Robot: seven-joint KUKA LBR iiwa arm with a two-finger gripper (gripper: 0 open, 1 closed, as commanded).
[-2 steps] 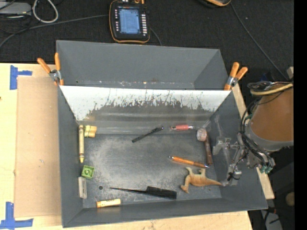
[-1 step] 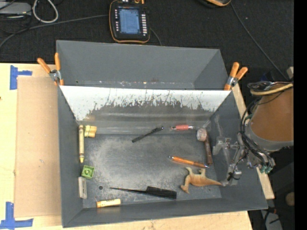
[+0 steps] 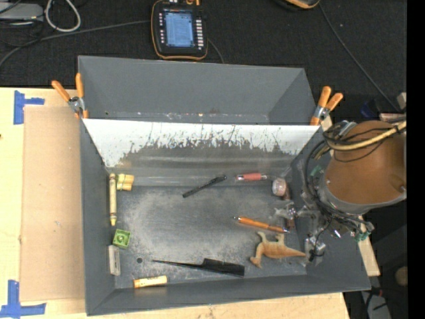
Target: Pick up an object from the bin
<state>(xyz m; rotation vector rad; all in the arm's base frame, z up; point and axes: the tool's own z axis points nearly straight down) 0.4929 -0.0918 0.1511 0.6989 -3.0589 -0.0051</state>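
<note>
The hand (image 3: 313, 244) hangs low in the near right corner of the grey metal bin (image 3: 199, 98), close against the right wall. I cannot tell whether it is open or closed, or whether it has hold of anything. Just beside it on its left lies a tan four-legged toy animal (image 3: 274, 250), its tail end nearest the hand. A slim orange pencil (image 3: 259, 224) lies just above the toy, and a long black comb (image 3: 199, 266) sits along the near edge. The middle of the floor is open. A green block (image 3: 121, 238) and a yellow stick (image 3: 113, 201) keep to the left wall.
</note>
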